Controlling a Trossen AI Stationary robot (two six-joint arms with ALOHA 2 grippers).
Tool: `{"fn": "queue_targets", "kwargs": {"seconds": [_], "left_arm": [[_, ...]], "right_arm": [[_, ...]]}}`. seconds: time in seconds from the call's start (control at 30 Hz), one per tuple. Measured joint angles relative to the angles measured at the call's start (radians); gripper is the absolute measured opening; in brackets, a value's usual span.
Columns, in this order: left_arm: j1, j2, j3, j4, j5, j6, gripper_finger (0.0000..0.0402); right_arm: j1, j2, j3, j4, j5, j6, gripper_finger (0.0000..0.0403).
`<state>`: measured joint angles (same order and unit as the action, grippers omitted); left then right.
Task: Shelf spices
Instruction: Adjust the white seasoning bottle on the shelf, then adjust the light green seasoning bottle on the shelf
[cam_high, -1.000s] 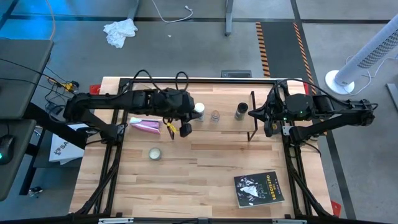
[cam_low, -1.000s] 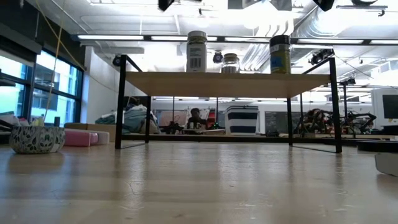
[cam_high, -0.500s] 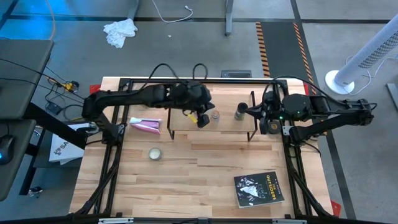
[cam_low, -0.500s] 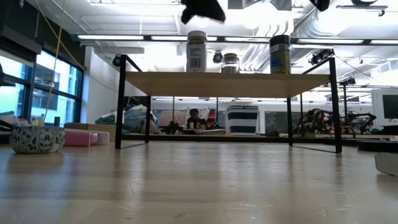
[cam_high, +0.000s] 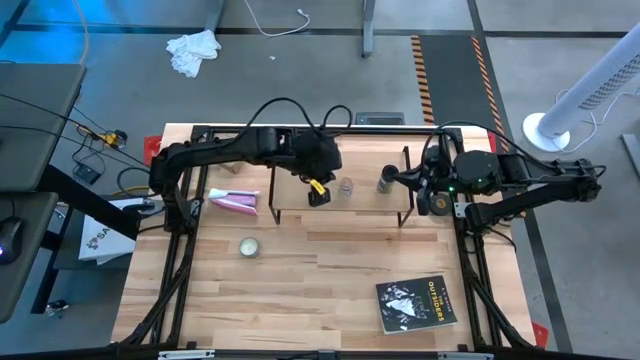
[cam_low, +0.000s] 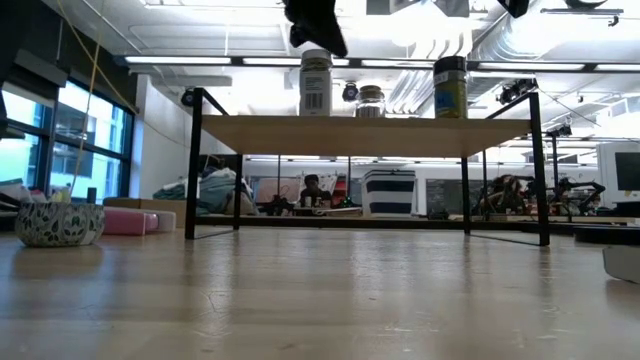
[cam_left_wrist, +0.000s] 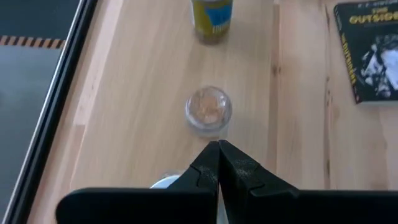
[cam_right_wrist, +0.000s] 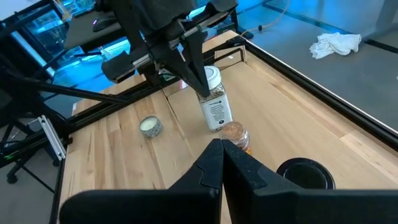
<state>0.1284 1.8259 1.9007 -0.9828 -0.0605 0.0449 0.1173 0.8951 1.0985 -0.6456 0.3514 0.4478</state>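
The shelf (cam_high: 352, 163) (cam_low: 365, 134) stands at the table's far middle, and all three spice jars stand upright on its wood top. The white-capped jar (cam_low: 316, 84) (cam_right_wrist: 213, 99) is on the left, the small clear jar (cam_high: 346, 187) (cam_left_wrist: 208, 109) in the middle and the dark jar (cam_high: 386, 180) (cam_low: 450, 88) on the right. My left gripper (cam_left_wrist: 219, 154) (cam_high: 318, 192) is shut and points down at the white cap (cam_left_wrist: 165, 182), hiding that jar from above. My right gripper (cam_right_wrist: 222, 149) is shut and level, just right of the dark jar. My left gripper comes from above with its shut fingertips (cam_right_wrist: 201, 85) at the white-capped jar's cap (cam_right_wrist: 213, 76). I cannot tell whether they touch it. The jar stands upright on the shelf.
On the table left of the shelf lie a pink packet (cam_high: 232, 202) and a flat round tin (cam_high: 248, 247). A book (cam_high: 416, 302) lies near the right front. A patterned bowl (cam_low: 58, 223) shows at the left. A black frame (cam_high: 180, 260) borders the table.
My left gripper has swung from the shelf's left end toward the right, over the white-capped jar, and come down to its cap. My right gripper has stayed beside the dark jar. The jars have stayed in place.
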Motion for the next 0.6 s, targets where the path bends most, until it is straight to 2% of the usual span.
{"fn": "queue_targets", "kwargs": {"seconds": [0.3,0.4,0.6], "left_arm": [[0.003,-0.005,0.000,-0.132,-0.068,0.003,0.0000],[0.002,-0.015,-0.001,-0.163,-0.080,0.002,0.0000],[0.002,-0.081,-0.002,-0.059,-0.078,-0.014,0.0000]], "right_arm": [[0.000,0.000,0.000,-0.005,0.009,0.006,0.0000],[0.000,-0.001,0.000,-0.064,0.023,0.031,0.0000],[0.000,0.005,0.067,-0.266,0.050,0.139,0.0000]]}}
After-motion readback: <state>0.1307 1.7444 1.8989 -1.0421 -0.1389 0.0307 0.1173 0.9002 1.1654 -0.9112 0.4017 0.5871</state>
